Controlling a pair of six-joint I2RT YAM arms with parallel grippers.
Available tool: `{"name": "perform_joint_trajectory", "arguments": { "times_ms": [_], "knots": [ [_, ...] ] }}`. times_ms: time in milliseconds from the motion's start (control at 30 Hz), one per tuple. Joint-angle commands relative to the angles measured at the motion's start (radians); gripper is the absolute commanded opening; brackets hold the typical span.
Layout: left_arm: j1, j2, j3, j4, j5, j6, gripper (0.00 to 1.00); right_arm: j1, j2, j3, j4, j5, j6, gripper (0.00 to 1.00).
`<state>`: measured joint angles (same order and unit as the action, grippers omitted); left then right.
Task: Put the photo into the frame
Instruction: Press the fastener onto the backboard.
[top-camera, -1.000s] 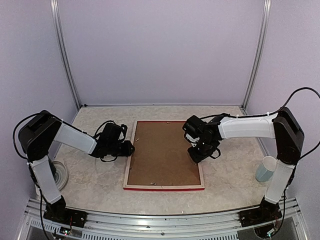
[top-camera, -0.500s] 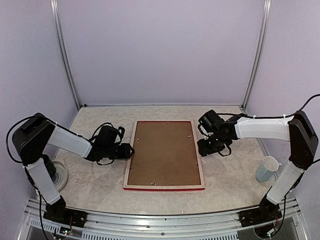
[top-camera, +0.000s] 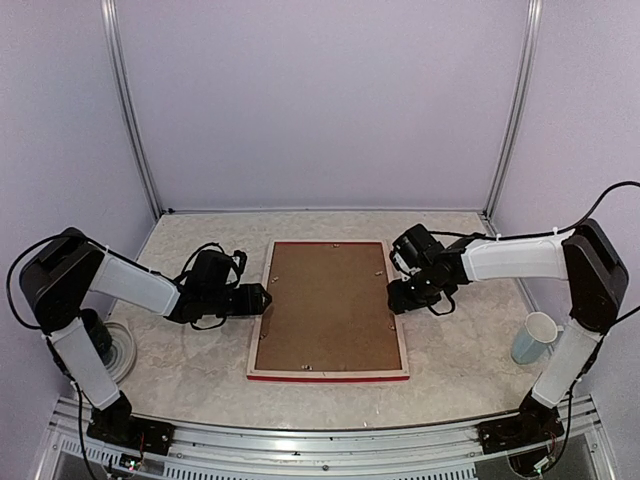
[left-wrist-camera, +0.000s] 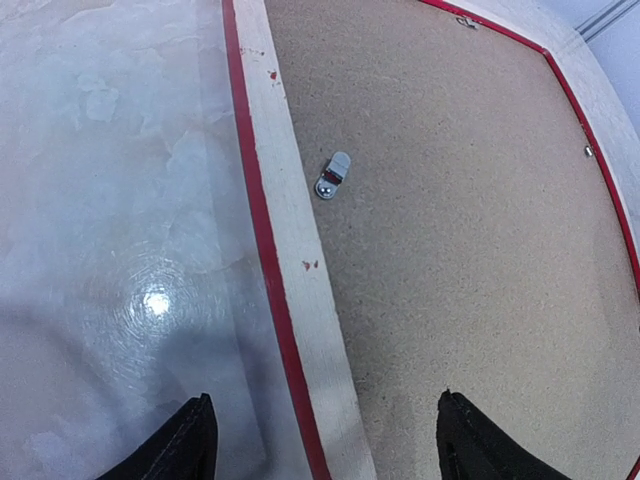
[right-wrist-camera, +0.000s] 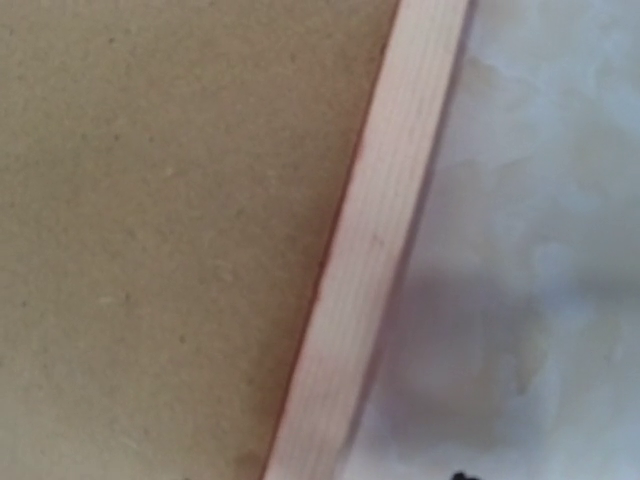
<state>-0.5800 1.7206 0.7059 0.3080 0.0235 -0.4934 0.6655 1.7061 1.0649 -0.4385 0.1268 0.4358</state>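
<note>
Our left pincer (left-wrist-camera: 330, 445) stands open. Its fingertips (left-wrist-camera: 190, 445) are set wide either side of the left rail of the frame (left-wrist-camera: 290, 250), one over the table (left-wrist-camera: 110, 200) and one over the backing board (left-wrist-camera: 450, 220), gripping nothing. Our right pincer (top-camera: 402, 296) sits at the opposite rail. Its own camera shows mostly pale wood and board, and it is partly open. The frame lies face down between our arms, the board filling its back, with a metal clip (left-wrist-camera: 333, 175) near the left rail. We see no photo in any view. We judge the pincers are flanking the frame to steady or lift it.
</note>
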Motion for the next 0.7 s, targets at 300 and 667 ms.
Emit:
{"name": "perform_joint_trajectory", "arguments": {
  "times_ms": [300,667],
  "knots": [
    [0.009,-0.026,-0.014,0.030,0.009,-0.001,0.80,-0.026,0.078,0.007,0.071,-0.023,0.038,0.50],
    [0.018,-0.032,-0.021,0.028,-0.004,-0.009,0.80,-0.030,0.126,0.015,0.086,-0.039,0.050,0.35]
  ]
}}
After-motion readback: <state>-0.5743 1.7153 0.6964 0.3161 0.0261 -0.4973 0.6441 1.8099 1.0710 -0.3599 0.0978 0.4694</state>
